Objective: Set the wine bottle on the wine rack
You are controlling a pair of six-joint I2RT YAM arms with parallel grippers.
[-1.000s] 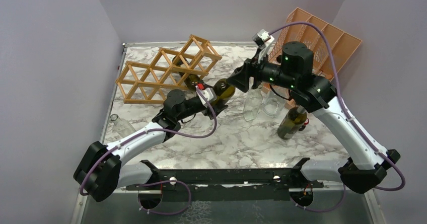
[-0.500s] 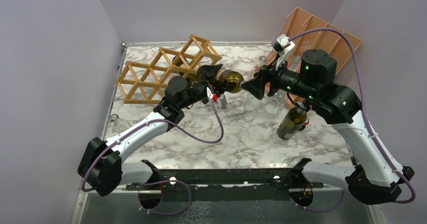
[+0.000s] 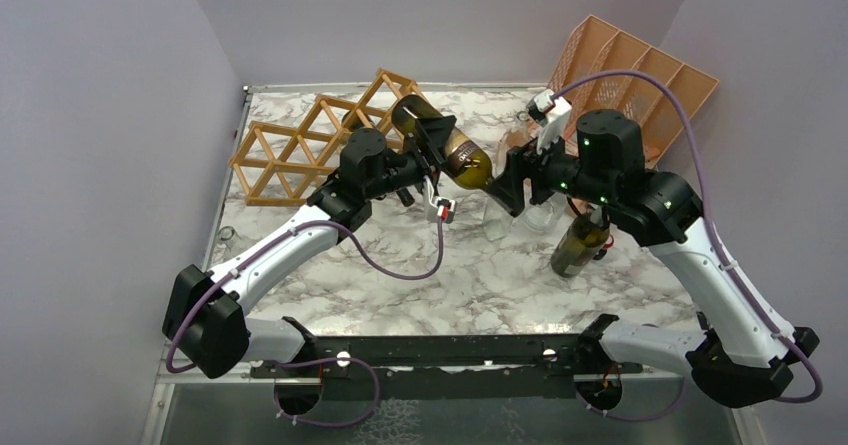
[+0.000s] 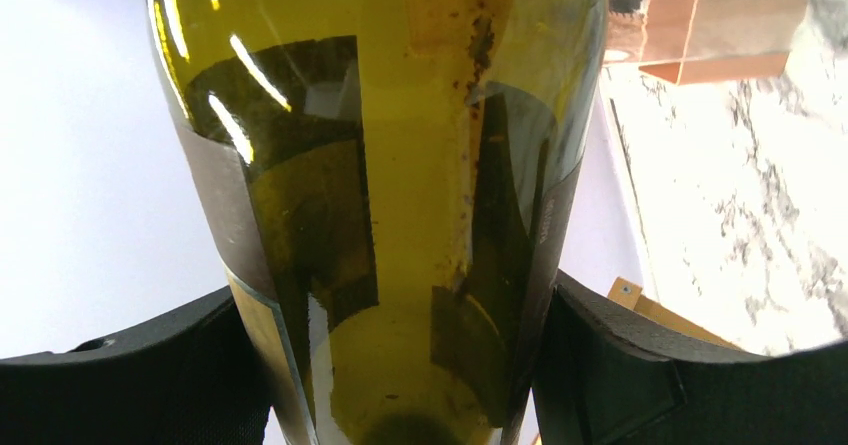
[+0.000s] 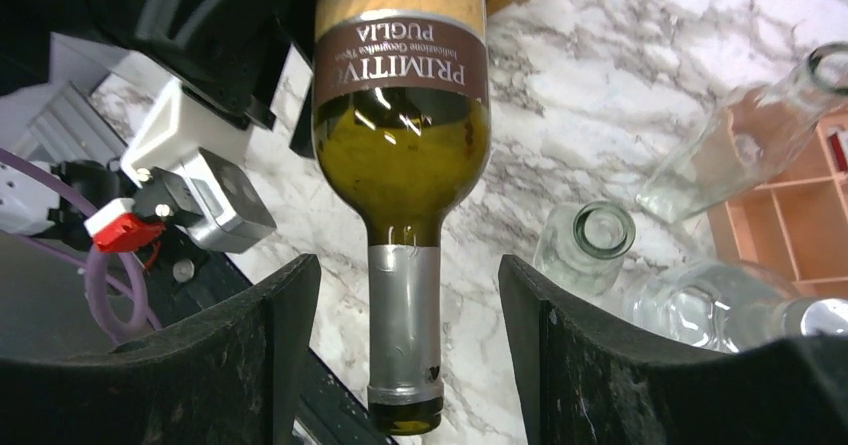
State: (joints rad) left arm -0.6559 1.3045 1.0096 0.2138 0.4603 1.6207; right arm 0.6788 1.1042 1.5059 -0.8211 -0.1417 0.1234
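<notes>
Well, my left gripper (image 4: pixel 400 365) clamps the wine bottle (image 5: pixel 401 115) (olive glass, brown label, silver neck) aloft beside the one wine rack (image 3: pixel 300 150). My right gripper (image 5: pixel 400 355) gapes around its neck without touching. I count two more green bottles (image 3: pixel 580 245) and three clear bottles (image 5: pixel 585 245) nearby.

From my left wrist the wine bottle (image 4: pixel 400 215) overfills the frame, both ends cut off. My left gripper (image 4: pixel 392 370) shows only as two dark pads (image 4: pixel 120 375) clipped by the bottom edge. From my right wrist the bottle's base runs off the top, and the fingertips of my right gripper (image 5: pixel 405 365) run off the bottom. From above, that gripper hides the bottle's neck, the bottle covers the right-hand cells of the wine rack (image 3: pixel 290 150), and my right arm hides the top of another green bottle (image 3: pixel 578 247).
</notes>
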